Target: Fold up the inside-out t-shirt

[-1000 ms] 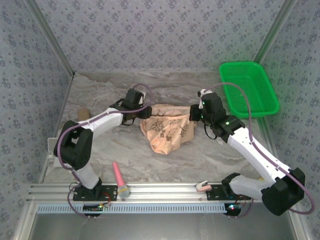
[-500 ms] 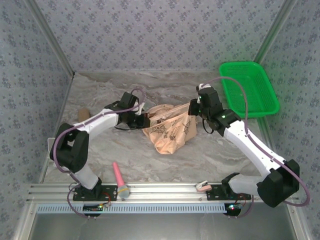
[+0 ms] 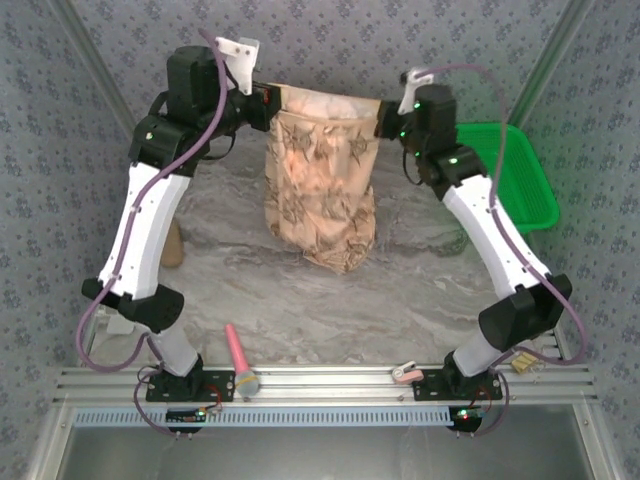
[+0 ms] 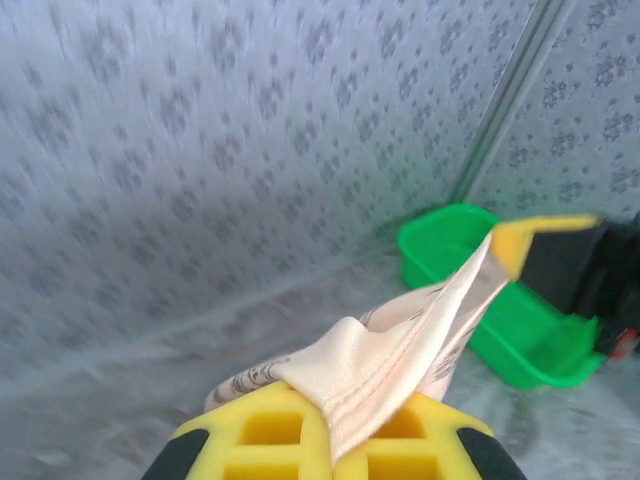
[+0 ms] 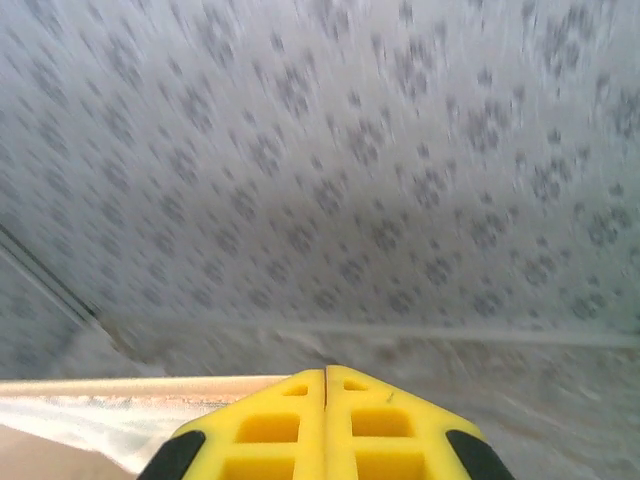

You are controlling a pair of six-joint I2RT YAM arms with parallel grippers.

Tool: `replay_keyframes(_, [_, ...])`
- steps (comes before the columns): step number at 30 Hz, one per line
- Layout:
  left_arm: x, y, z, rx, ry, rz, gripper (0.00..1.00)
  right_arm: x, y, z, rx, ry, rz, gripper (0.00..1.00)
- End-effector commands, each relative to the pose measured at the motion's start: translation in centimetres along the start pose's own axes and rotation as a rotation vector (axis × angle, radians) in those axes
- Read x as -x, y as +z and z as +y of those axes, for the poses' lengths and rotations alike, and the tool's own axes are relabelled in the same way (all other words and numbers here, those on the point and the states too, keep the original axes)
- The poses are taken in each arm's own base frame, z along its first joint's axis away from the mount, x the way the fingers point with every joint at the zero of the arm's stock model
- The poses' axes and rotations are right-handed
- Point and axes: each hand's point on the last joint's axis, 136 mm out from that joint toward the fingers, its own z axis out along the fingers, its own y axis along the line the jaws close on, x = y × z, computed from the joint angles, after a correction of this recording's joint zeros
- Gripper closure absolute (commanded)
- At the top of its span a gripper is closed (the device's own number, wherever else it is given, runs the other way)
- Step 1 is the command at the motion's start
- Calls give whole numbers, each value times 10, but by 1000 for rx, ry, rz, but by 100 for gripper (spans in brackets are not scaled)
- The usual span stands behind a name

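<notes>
The inside-out t-shirt (image 3: pixel 320 175), peach-tan with dark nautical prints, hangs stretched between both raised grippers, its lower end dangling toward the table. My left gripper (image 3: pixel 270 100) is shut on the shirt's top left edge; in the left wrist view the hemmed cloth (image 4: pixel 400 350) comes out from between the yellow fingers (image 4: pixel 260 435). My right gripper (image 3: pixel 384 116) is shut on the top right edge. In the right wrist view its yellow fingers (image 5: pixel 390 420) are pressed together, with pale cloth (image 5: pixel 90 410) running off to the left.
A green plastic basket (image 3: pixel 520 175) sits at the back right, behind the right arm. A pink-handled tool (image 3: pixel 240 358) lies near the front rail, and a small pink clip (image 3: pixel 404 373) rests on the rail. A tan object (image 3: pixel 174 245) lies behind the left arm.
Both grippers have risen high up, lifting the shirt off the table so it now hangs stretched between them.
</notes>
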Motion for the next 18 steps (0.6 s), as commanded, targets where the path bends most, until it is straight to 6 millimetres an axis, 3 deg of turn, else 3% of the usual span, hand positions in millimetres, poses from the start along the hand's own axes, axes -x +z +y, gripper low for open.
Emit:
replay_keyframes(1, [-15,-24,-3,146,272,63,100,31,-50,14,60,63,-15,100])
replay_keyframes(6, [-24,-65,-44,3,248,-33,100,39,-139,52,97,-66,-126,100])
replay_keyframes(8, [-19,-84,-50,-37,206,-112,100,45,-172,56,103,-56,-209,100])
replay_keyframes(10, [-9,-99,-50,-35,183,-189,100,55,-194,46,80,10,-287,100])
replay_keyframes(13, [1,-106,-47,-12,210,-228,100,67,-199,35,46,31,-318,100])
replay_keyframes(18, [12,-82,-35,72,262,-206,100,73,-158,26,10,20,-281,100])
